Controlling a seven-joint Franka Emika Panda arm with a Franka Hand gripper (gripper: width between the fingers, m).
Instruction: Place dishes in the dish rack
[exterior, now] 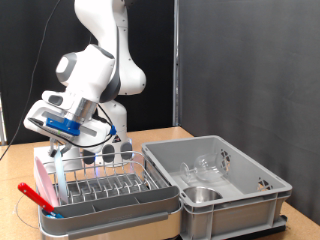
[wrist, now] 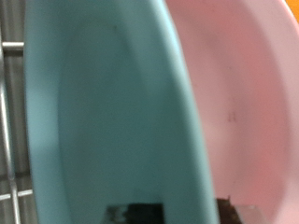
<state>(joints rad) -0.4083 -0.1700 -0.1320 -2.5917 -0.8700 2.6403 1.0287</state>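
Gripper point(exterior: 62, 150) hangs over the far-left end of the dish rack point(exterior: 110, 190), at the exterior view's left. It looks to be pinching the top rim of a thin light-blue plate point(exterior: 62, 175) standing on edge in the wires, the fingers closed on it; clamped, not released. A pink plate point(exterior: 44, 180) stands just beside it, toward the left. Wrist view is filled by the blue plate point(wrist: 103, 121) and pink plate point(wrist: 243, 93) side by side, w/ rack wires point(wrist: 7, 112) at the picture's edge.

Grey crate point(exterior: 225, 185) at right holds the steel bowl point(exterior: 203, 194) at its near end and a clear wine glass further back, well apart from the gripper.

Handling, my guess: plates look like plastic, so light, stiff, smooth and a bit slippery; the rim is the only grab spot when upright. Wine glass fragile, slick; take by the wall/rim. Bowl rigid, shiny, slippery; pinch the rim.

Red-handled utensil point(exterior: 35, 195) lies in the rack's near-left trough.

No brands, labels or readable text.
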